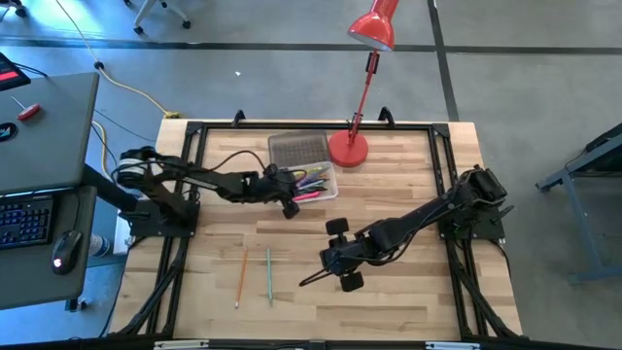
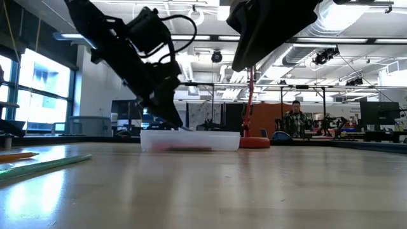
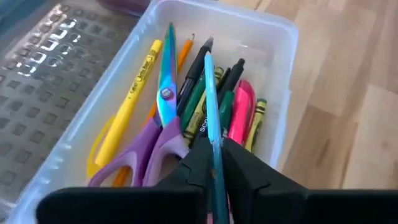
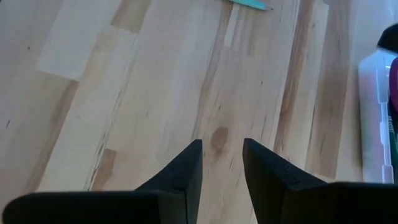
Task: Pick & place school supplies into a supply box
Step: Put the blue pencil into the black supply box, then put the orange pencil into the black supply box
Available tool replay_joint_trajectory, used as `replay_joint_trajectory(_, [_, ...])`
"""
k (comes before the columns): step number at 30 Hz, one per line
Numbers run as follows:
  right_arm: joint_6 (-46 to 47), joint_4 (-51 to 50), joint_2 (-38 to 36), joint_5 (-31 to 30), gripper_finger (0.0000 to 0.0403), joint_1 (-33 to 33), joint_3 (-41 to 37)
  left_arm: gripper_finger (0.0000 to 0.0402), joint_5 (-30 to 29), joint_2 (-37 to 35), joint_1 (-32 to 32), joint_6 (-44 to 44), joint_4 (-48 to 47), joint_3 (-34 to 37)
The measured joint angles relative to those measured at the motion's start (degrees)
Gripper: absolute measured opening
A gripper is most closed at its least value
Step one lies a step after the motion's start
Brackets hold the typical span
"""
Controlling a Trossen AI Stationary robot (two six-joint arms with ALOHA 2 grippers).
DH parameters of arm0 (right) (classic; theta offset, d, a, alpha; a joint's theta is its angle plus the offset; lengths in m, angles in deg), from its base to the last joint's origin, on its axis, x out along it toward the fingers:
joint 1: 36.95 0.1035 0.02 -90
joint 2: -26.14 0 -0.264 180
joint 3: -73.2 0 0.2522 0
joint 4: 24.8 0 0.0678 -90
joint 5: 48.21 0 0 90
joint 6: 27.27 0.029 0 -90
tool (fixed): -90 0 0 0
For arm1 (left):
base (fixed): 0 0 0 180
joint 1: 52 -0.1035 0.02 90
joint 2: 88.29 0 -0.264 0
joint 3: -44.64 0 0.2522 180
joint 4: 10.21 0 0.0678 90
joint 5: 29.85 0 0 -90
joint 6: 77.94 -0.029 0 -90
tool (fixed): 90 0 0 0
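The clear supply box (image 1: 318, 185) stands open at the table's far middle, its ribbed lid (image 1: 296, 149) folded back on the far side. The left wrist view shows what lies in the box (image 3: 273, 37): purple-handled scissors (image 3: 163, 124), a yellow pencil (image 3: 134, 87), an orange pencil, dark and green pens, and a pink marker (image 3: 241, 112). My left gripper (image 3: 214, 155) hovers at the box's near left corner (image 1: 290, 202), shut on a teal pencil (image 3: 210, 93). My right gripper (image 4: 222, 149) is open above bare wood in the table's middle (image 1: 332, 259), holding nothing. My left gripper pinches the teal pencil's shaft (image 3: 214, 140) between its two fingers. The pencil runs forward along the fingers, not across them. The fingers slant down from the table's left. The pencil is lifted clear, and its free end (image 3: 207, 59) points over the supplies in the box.
An orange pencil (image 1: 240, 275) and a green pencil (image 1: 269, 275) lie side by side on the near left of the table. A thin dark cable (image 1: 313, 278) shows beside my right gripper. The red lamp's base (image 1: 348, 149) stands just right of the lid. Beyond the table stands a person (image 2: 296, 117).
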Motion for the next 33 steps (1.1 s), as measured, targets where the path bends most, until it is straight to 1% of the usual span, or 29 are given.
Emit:
replay_joint_trajectory(4, [0.0, -0.01, 0.0, 0.04, 0.0094, 0.0, 0.0, 0.0098, -2.15, 2.92, -0.01, 0.0, 2.65, -0.03])
replay_joint_trajectory(8, [0.0, -0.06, 0.02, 0.31, 0.0094, 0.0, 0.0, 0.0117, -2.87, 3.13, -0.01, -0.41, 4.49, -0.05])
replay_joint_trajectory(10, [-0.26, 0.02, 0.01, 0.07, 0.0094, 0.0, 0.0, 0.0122, -3.0, 2.22, -0.01, -0.46, 3.78, 0.03])
replay_joint_trajectory(13, [-0.36, 0.09, 0.02, 0.06, 0.0094, 0.0, 0.0, 0.0125, -1.28, -1.17, 0.03, 0.11, 1.0, -1.26])
replay_joint_trajectory(16, [-0.77, 0.32, 0.02, 0.07, 0.0094, -0.04, 0.0, 0.0122, -2.33, -5.4, 0.51, 1.09, -8.79, -4.34])
replay_joint_trajectory(20, [-2.15, 1.65, 0.02, 0.04, 0.0094, -0.17, 0.0, 0.0109, -4.14, -11.16, 2.08, 1.3, -24.85, -11.64])
replay_joint_trajectory(23, [-2.7, 2.24, 0.02, 0.0, 0.0094, -0.22, 0.0, 0.0101, -4.18, -14.64, 5.0, 4.17, -36.84, -16.61])
replay_joint_trajectory(25, [-2.74, 2.64, 0.02, 0.03, 0.0094, -0.25, 0.0, 0.01, -2.31, -16.3, 7.9, 6.84, -42.96, -19.24])
replay_joint_trajectory(27, [-2.85, 2.96, 0.02, 0.02, 0.0094, -0.26, 0.0, 0.0102, -1.34, -17.55, 11.09, 10.64, -48.78, -20.63])
replay_joint_trajectory(29, [-2.96, 3.19, 0.02, -0.24, 0.0094, -0.28, 0.0, 0.0106, -1.36, -18.46, 15.3, 16.2, -52.43, -21.22])
replay_joint_trajectory(31, [-3.02, 3.63, 0.02, -0.55, 0.0094, -0.28, 0.0, 0.0111, -1.36, -19.04, 20.02, 23.22, -58.63, -21.03])
replay_joint_trajectory(33, [-3.0, 3.56, 0.02, -0.87, 0.0094, -0.28, 0.0, 0.0115, -1.49, -18.93, 25.56, 32.24, -62.0, -21.06])
